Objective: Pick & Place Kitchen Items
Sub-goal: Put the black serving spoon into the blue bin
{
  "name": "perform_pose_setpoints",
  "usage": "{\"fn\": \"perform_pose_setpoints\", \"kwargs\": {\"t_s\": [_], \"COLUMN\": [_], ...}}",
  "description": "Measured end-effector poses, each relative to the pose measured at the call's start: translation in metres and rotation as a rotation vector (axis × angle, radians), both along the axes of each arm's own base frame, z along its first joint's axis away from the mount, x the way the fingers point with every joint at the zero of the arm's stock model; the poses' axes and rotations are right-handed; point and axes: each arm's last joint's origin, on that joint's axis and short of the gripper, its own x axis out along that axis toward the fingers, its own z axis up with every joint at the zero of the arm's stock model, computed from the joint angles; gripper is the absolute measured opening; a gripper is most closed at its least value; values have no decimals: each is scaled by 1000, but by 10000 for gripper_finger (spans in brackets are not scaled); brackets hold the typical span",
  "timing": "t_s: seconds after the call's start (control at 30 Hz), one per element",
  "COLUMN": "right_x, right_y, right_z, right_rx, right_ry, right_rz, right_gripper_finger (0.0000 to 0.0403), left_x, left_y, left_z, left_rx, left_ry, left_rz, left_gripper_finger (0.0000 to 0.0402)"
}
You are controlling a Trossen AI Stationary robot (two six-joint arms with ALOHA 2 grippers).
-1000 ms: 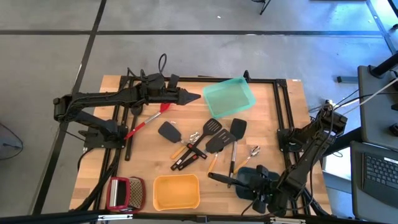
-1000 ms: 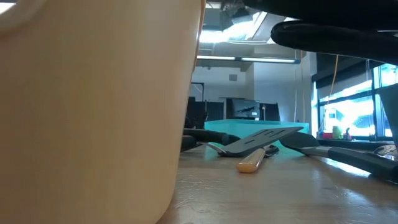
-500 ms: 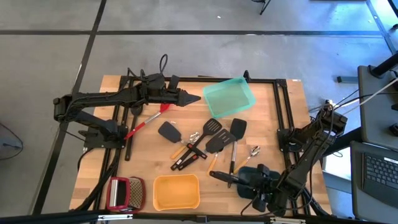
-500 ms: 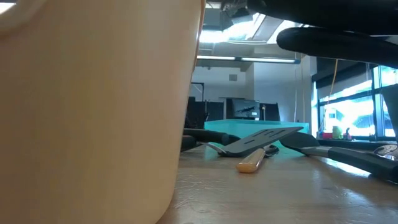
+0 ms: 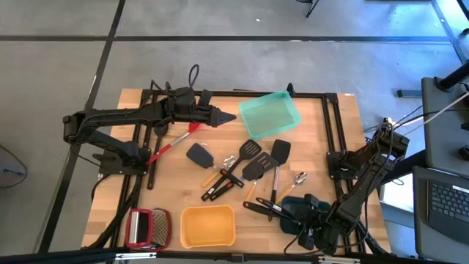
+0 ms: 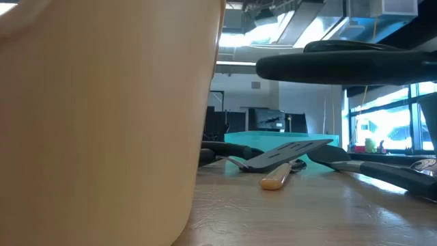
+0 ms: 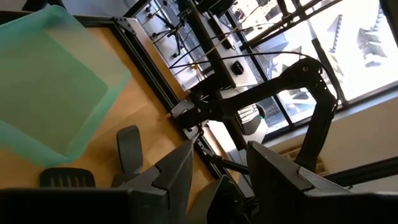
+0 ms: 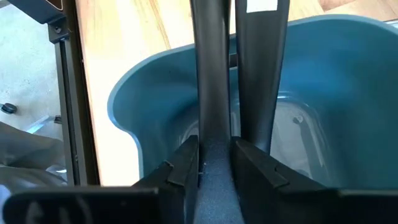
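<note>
Right claw: clamped on a black utensil handle, held above the grey-blue tray, likely for dropping in.
Pile: remaining utensils lie mid-surface, awaiting picking.
Left claw: parted, empty, beside the teal tray, idle.

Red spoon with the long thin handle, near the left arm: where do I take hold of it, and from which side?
Probably mid-handle of the red long-handled spoon, coming straight down with the left gripper, jaws across the handle. It lies flat and diagonal on the wooden table; its bowl end sits tucked against the left arm, while the mid-handle lies bare.
</note>
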Motion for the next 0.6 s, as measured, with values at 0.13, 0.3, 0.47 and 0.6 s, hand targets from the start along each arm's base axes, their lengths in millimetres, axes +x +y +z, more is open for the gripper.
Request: {"fn": "perform_pose_setpoints", "kwargs": {"t_s": [0.13, 0.3, 0.47, 0.6], "right_x": [0, 0, -1, -2], "right_y": [0, 0, -1, -2], "right_z": [0, 0, -1, -1], "right_rx": [1, 1, 4, 7], "right_ry": [-2, -2, 8, 31], "right_rz": [-4, -4, -31, -28], "right_gripper_finger": [93, 93, 93, 93], "left_x": [0, 0, 0, 0], "left_y": [0, 0, 0, 0], "left_z": [-1, -2, -2, -2], "left_rx": [1, 1, 1, 1], "left_ry": [15, 21, 21, 21], "left_rz": [-1, -1, -1, -1], "left_gripper_finger": [146, 146, 146, 146]}}
